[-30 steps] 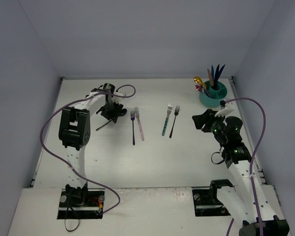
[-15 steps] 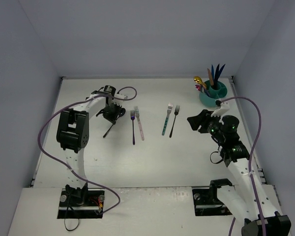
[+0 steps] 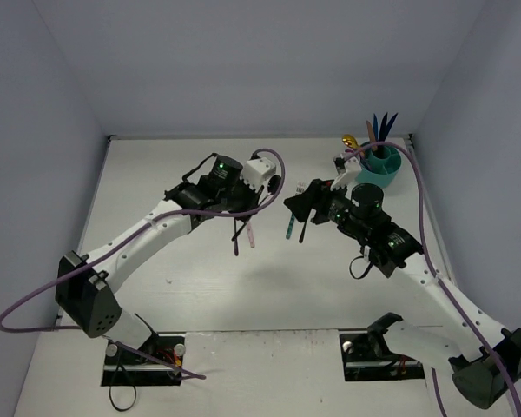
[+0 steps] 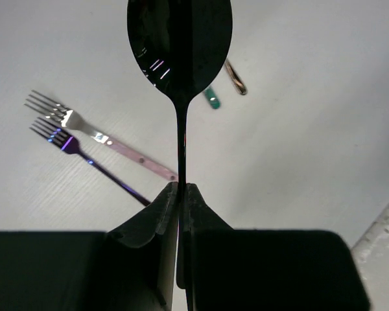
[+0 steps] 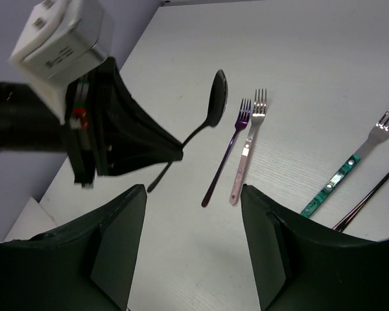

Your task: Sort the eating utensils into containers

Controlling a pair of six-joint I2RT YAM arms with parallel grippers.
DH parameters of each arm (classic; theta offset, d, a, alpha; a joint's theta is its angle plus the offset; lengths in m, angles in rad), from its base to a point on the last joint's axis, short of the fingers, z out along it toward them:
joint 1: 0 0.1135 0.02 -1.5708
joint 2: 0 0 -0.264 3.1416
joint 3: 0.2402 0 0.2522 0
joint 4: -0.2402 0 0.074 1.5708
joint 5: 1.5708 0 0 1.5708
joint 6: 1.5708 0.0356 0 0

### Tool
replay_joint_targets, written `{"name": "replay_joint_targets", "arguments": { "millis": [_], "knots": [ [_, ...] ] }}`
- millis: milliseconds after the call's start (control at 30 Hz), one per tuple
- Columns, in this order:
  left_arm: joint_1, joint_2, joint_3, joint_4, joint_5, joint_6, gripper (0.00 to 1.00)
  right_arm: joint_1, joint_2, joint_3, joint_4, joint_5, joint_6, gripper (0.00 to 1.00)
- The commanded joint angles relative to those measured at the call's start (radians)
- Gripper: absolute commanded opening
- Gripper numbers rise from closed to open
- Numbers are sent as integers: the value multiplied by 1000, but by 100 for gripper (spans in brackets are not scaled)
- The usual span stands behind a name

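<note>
My left gripper (image 4: 181, 186) is shut on the thin handle of a black spoon (image 4: 179, 45) and holds it in the air above the table's middle. The spoon also shows in the right wrist view (image 5: 215, 100), sticking out from the left gripper (image 5: 175, 152). A purple fork (image 5: 227, 159) and a pink fork (image 5: 246, 159) lie side by side below it. A teal fork (image 5: 340, 178) and a black fork (image 5: 369, 197) lie further right. My right gripper (image 5: 193, 194) is open and empty, hovering over the teal and black forks (image 3: 290, 228). The teal caddy (image 3: 391, 170) holds several utensils.
The caddy stands at the back right corner with blue knives (image 3: 384, 126) and a gold spoon (image 3: 349, 141) sticking up. The two grippers (image 3: 240, 213) (image 3: 300, 204) are close together over the table's middle. Purple cables loop beside both arms.
My left arm has swung from the back left to the middle, lifting the black spoon off the table. My right arm has moved left over the teal and black forks.
</note>
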Motion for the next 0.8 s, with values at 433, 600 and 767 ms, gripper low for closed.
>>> {"name": "replay_joint_targets", "arguments": {
  "millis": [433, 600, 767],
  "knots": [
    [-164, -142, -8, 128, -77, -115, 0, 80, 126, 145, 69, 241, 0, 50],
    [-171, -132, 1, 121, -84, -114, 0, 84, 146, 154, 68, 245, -13, 46],
    [-177, -121, 16, 114, -90, -113, 0, 87, 160, 149, 66, 244, -19, 33]
  ]
}}
